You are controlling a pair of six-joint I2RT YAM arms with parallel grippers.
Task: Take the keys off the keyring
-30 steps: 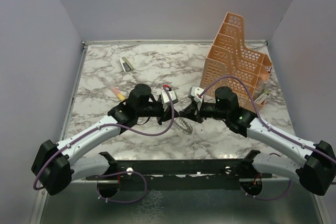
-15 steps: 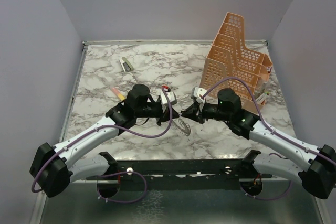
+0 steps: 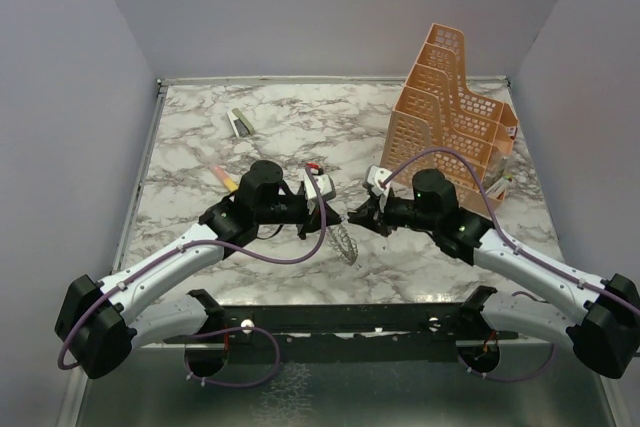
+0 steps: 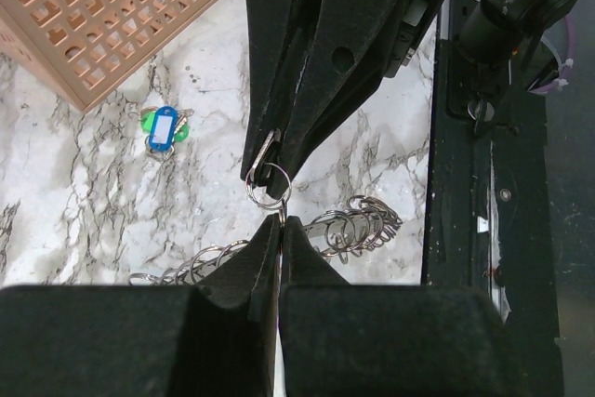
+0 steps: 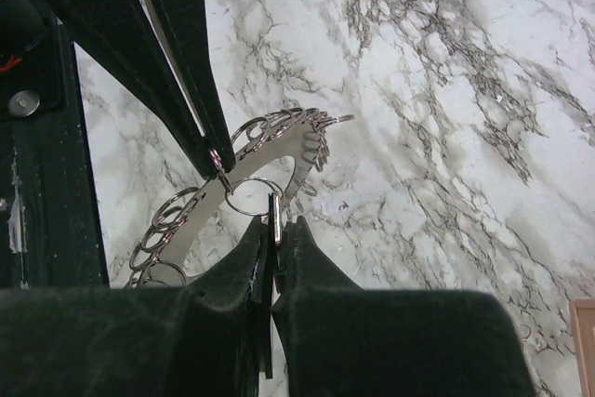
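My left gripper (image 3: 325, 215) and right gripper (image 3: 352, 215) meet tip to tip above the table's middle. In the left wrist view my left gripper (image 4: 279, 222) is shut on a thin link of a small split ring (image 4: 253, 194). In the right wrist view my right gripper (image 5: 275, 226) is shut on a flat silvery key (image 5: 275, 209) hanging from that same ring. The large keyring (image 3: 345, 243), rimmed with small silvery loops, hangs just below the grippers (image 5: 279, 137). I cannot tell whether the small ring is still linked to it.
An orange mesh file rack (image 3: 450, 117) stands at the back right. A blue-green tag (image 4: 163, 129) lies on the marble near its base. A yellow marker (image 3: 228, 179) and a small dark item (image 3: 238, 123) lie at the back left. The black base rail (image 4: 483, 183) runs along the near edge.
Both grippers have stayed pinched together at the centre. The arms have shifted slightly, and the keyring under them has moved a little towards the near left.
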